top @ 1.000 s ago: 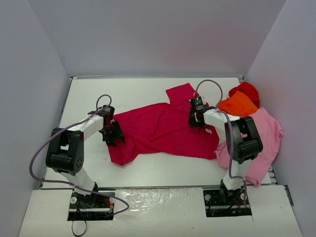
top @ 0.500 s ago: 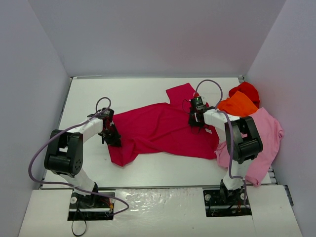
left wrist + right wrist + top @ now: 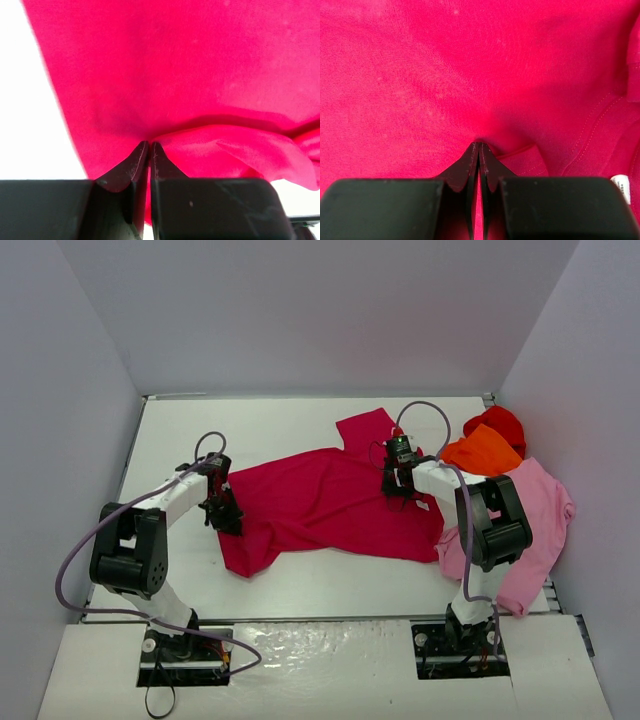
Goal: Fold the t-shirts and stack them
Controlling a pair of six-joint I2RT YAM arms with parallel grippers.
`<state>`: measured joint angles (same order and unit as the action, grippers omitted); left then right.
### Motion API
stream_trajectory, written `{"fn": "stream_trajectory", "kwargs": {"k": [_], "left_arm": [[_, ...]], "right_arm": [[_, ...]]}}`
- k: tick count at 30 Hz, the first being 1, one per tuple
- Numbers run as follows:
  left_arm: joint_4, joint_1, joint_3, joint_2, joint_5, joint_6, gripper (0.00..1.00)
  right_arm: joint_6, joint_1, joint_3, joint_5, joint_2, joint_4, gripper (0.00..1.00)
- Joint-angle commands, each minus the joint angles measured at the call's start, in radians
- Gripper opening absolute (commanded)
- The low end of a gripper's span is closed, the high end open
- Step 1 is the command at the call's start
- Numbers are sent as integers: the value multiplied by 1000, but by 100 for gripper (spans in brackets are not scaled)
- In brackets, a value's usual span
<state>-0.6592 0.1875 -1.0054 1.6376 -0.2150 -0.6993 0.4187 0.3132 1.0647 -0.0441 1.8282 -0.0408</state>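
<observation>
White table [image 3: 280,425] — crimson t-shirt [image 3: 320,502] (spread out), pink t-shirt [image 3: 535,510] rightward

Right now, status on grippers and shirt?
Left gripper shut on crimson cloth t-shirt. Right gripper shut on it near collar. Shirt lies unfolded. No obstruction seen.

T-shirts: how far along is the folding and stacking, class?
Done: nothing looks folded or stacked. In hand: left gripper and right gripper pinch the spread crimson shirt. Left: folding it, then the orange shirt, pink shirt and bright red shirt heaped at right.

Crimson t-shirt [image 3: 330,505] spread out, left gripper [image 3: 222,514] at one end, right gripper [image 3: 397,486] opposite
</observation>
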Motion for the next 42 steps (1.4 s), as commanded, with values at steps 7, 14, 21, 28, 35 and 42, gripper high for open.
{"fn": "stream_trajectory", "kwargs": {"k": [7,14,21,28,35,42], "left_arm": [[-429,-70,-538,19,276,190,0],[-531,-122,-686,146,279,265,0],[-506,-123,-659,154,225,281,0],[-477,-124,-624,106,215,281,0],[-445,-124,-589,68,174,272,0],[-409,-123,-552,60,135,264,0]], "right_arm": [[-15,9,-35,13,29,-52,0],[-18,9,-43,-6,23,-51,0],[-20,9,-45,-8,33,-53,0],[-19,39,-53,-55,-21,-30,0],[-10,80,-64,-130,-239,-50,0],[25,81,-128,-136,-342,-134,43]]}}
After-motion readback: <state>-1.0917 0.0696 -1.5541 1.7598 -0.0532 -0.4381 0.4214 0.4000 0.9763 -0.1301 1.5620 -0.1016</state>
